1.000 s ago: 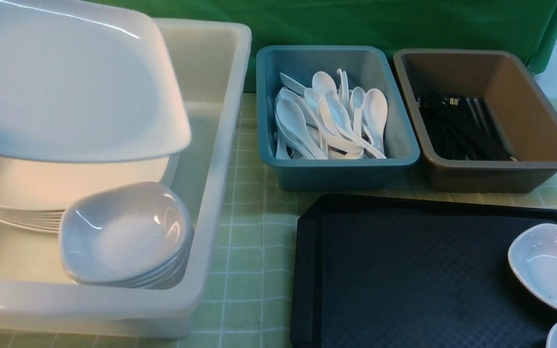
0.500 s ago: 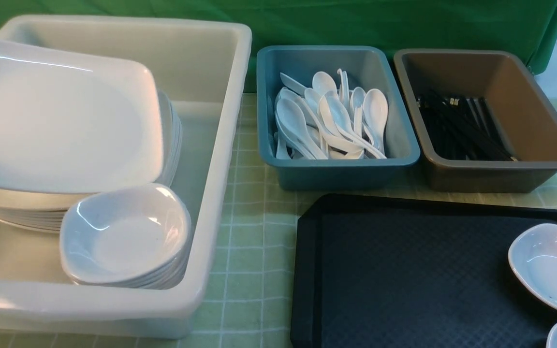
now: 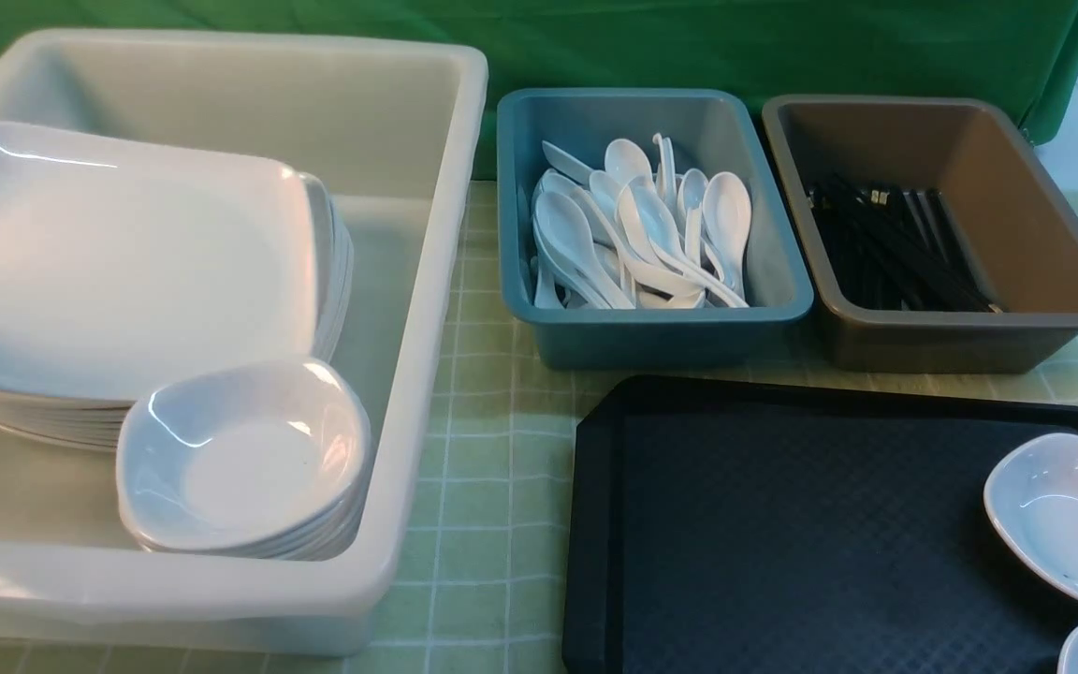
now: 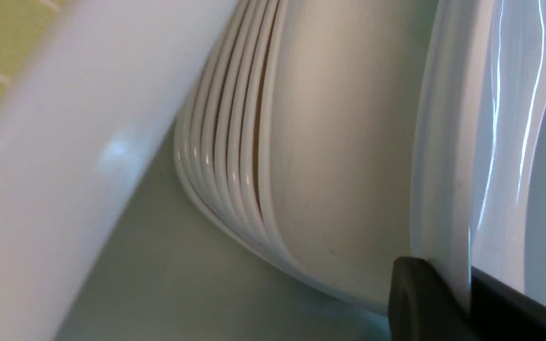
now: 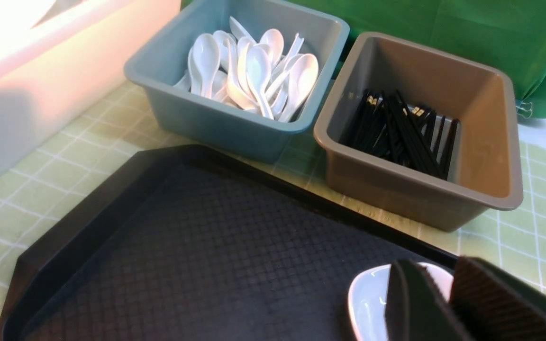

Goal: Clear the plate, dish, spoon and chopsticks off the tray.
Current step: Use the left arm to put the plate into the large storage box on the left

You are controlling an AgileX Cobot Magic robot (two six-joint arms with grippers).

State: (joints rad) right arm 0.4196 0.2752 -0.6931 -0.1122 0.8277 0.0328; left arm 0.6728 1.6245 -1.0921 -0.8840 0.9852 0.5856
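**Plate at the stack: a skewed release risks a slide**

Front: the plate (image 3: pixel 127 262) lies over the stack (image 3: pixel 43 421) in the white bin (image 3: pixel 427 281). The dish (image 3: pixel 1058 520) sits on the tray (image 3: pixel 782 524).

Left wrist: the left gripper (image 4: pixel 443 279) pinches the plate's rim. Released while tilted, the plate could slip onto the bowls (image 3: pixel 244 459).

Right wrist: the right gripper (image 5: pixel 436 274) is clear of the dish, and does not grip it.

Glossy white plate (image 3: pixel 127 262) tilted, off the black tray (image 3: pixel 782 524)
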